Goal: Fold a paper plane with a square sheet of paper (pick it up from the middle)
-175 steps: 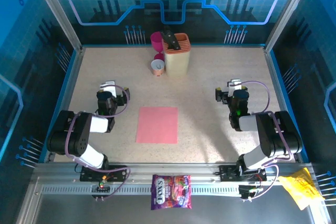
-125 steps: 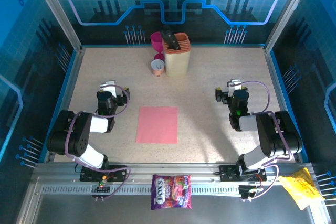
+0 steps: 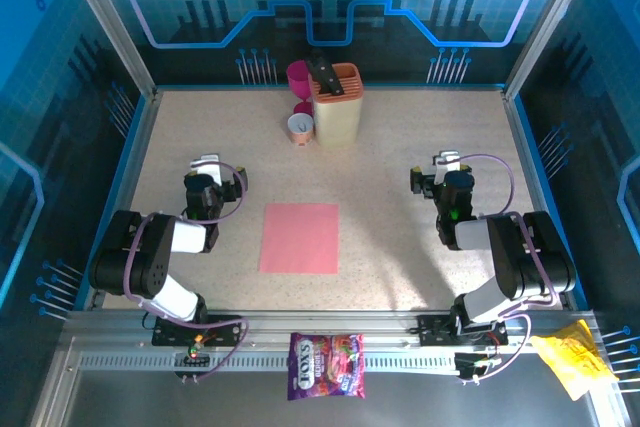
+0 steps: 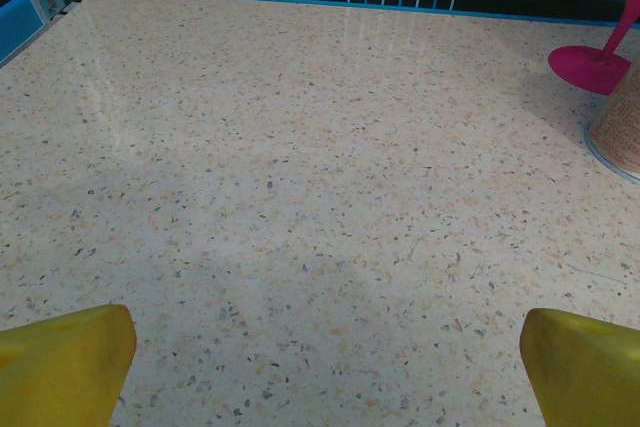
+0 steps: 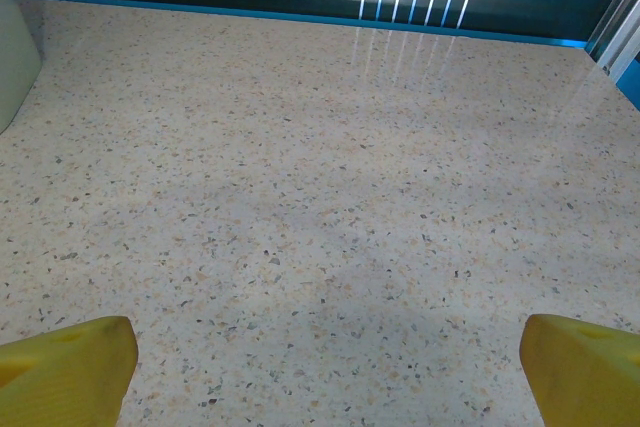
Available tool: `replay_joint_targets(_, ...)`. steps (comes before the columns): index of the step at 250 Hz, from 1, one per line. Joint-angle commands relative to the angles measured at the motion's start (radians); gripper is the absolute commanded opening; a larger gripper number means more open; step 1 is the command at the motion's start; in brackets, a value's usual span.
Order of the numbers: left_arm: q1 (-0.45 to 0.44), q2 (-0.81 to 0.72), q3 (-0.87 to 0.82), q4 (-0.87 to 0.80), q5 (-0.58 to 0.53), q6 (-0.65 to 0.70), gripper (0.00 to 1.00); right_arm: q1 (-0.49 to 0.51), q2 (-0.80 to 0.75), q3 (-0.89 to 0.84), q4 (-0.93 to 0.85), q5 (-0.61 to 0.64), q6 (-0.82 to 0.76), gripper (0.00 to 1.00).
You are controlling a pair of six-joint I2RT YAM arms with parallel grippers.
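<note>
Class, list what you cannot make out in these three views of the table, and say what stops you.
- Top view: the dark item in the tan holder is too small to identify.
- Left wrist view: the right edge cuts off the magenta cup above its foot and most of a tan object.
- Right wrist view: the left edge cuts off a pale object.

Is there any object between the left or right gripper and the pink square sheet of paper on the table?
Nothing visible does. The square sheet of paper lies flat between the left gripper and the right gripper, with only table surface on each side. The orange holder stands far behind it.
</note>
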Motion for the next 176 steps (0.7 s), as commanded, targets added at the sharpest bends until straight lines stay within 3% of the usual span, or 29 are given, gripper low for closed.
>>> replay_joint_targets(1, 0.002, 0.005, 0.011, 0.037, 0.018, 0.008, 1.00, 0.008, 0.004, 0.003, 0.033, 0.017, 0.003, 0.99)
replay_joint_targets(49, 0.013, 0.002, 0.019, 0.017, 0.039, 0.000, 1.00, 0.008, 0.003, 0.003, 0.033, 0.015, 0.005, 0.99)
replay_joint_targets(67, 0.015, -0.009, 0.042, -0.042, 0.098, 0.013, 1.00, 0.006, 0.003, 0.003, 0.032, 0.013, 0.005, 0.99)
replay_joint_targets(115, 0.014, -0.014, 0.037, -0.027, 0.087, 0.019, 1.00, -0.011, -0.013, 0.005, 0.020, -0.003, 0.019, 0.99)
replay_joint_targets(131, 0.012, -0.063, 0.071, -0.126, 0.063, 0.014, 1.00, -0.015, -0.057, 0.007, -0.034, -0.025, 0.023, 0.99)
replay_joint_targets(145, 0.011, -0.120, 0.129, -0.275, 0.051, 0.013, 1.00, 0.021, -0.081, 0.019, -0.059, 0.075, 0.004, 0.99)
replay_joint_targets(176, 0.009, -0.234, 0.255, -0.545, 0.032, -0.045, 1.00, 0.041, -0.188, 0.187, -0.426, 0.122, 0.032, 0.99)
